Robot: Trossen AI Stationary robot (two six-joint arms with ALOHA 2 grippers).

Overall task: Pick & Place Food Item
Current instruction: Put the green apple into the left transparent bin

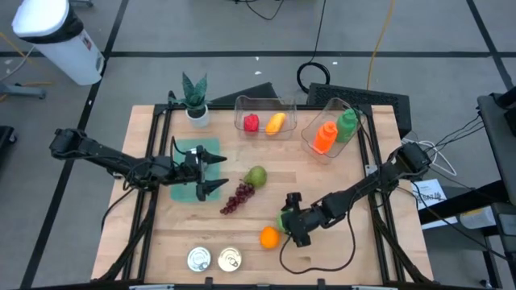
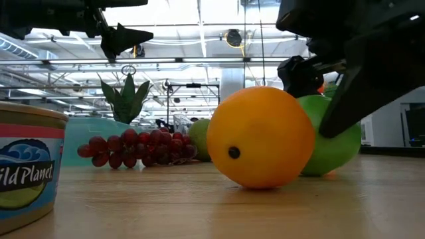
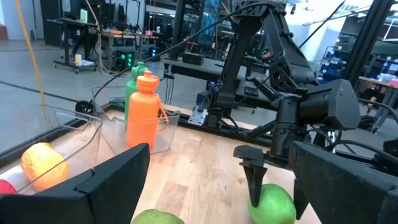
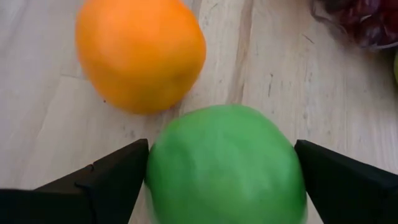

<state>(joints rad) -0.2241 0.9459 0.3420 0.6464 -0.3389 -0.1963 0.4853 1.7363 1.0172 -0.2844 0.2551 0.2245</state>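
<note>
Green apple [image 4: 225, 165], round and bright, sits on the wooden table [image 1: 339, 173] toward the near edge, and it lies squarely between the fingers of the right gripper [image 1: 293, 222]. The wrist view makes the point: one dark finger [image 4: 102, 180] stands on one flank of the fruit, its partner on the other, jaws spread wide with the apple filling the gap. Whether the pads already touch the skin is hard to say; they look flush with it or just off it, so call this bracketed, not yet gripped. Being a ball, the apple has no long axis to line up with, so the approach angle matters little.

What does matter is the orange [image 1: 269, 237], just beside the apple on the side away from the right arm's base. From the low view the two fruits overlap and may be touching. A closing squeeze looks like it should catch the apple alone, but a nudge could send the orange rolling.

The right arm reaches in low from the table's right edge, stretched long, wrist close to the wood.

Over on the left, the left gripper [image 1: 211, 171] hangs spread open above the teal mat [image 1: 184, 192], well apart from the apple, with the grapes [image 1: 237, 198] and pear [image 1: 255, 176] between. The right arm is clearly the nearer one.
</note>
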